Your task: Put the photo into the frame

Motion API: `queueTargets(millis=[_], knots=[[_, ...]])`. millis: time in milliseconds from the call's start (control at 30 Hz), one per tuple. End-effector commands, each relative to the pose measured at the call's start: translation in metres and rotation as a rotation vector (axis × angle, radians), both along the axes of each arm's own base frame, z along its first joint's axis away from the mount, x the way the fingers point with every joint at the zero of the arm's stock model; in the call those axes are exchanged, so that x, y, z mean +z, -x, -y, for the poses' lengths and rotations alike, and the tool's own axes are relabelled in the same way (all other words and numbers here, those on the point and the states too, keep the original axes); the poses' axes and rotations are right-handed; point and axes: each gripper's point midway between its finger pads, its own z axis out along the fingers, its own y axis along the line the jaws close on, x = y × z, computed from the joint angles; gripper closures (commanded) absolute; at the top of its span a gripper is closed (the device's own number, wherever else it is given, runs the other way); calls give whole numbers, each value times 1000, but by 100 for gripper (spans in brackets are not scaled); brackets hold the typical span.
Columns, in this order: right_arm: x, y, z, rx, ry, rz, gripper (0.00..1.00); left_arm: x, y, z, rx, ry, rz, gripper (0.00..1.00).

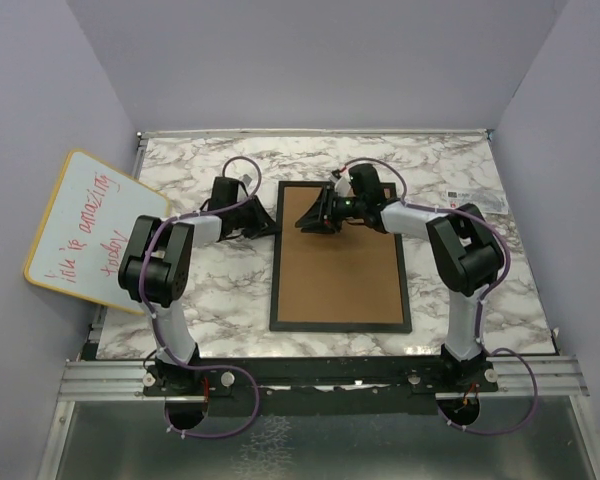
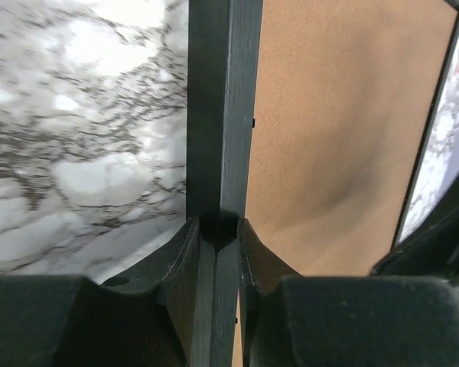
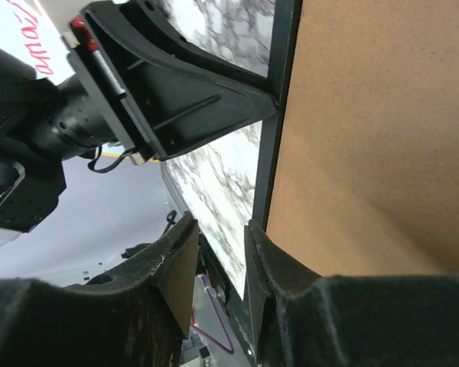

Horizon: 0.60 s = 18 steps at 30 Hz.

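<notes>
The black frame (image 1: 275,290) lies on the marble table with its brown backing board (image 1: 340,260) facing up. The photo is out of view. My left gripper (image 1: 270,226) is at the frame's left rail near the far corner. In the left wrist view its jaws (image 2: 219,223) are shut on that black rail (image 2: 222,115). My right gripper (image 1: 310,220) hangs over the board's far left part. In the right wrist view it (image 3: 222,225) stands with a gap between its fingers, one over the board (image 3: 367,138) by the rail (image 3: 271,145), the other over marble.
A yellow-rimmed whiteboard (image 1: 95,230) with red writing leans at the table's left edge. A small label (image 1: 475,198) lies at the back right. Purple walls close in the back and both sides. Marble table (image 1: 220,290) shows left and right of the frame.
</notes>
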Motion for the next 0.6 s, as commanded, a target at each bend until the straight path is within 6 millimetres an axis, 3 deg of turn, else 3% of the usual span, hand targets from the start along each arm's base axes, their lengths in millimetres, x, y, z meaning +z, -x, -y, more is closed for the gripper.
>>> queueTargets(millis=[0,167,567], knots=[[-14,26,10,57,55,1,65,-37,54,23,20,32,-221,100],[-16,48,16,66,54,-18,62,-39,59,17,112,40,-248,100],[-17,60,-4,60,-4,-29,64,-51,78,18,172,65,-329,100]])
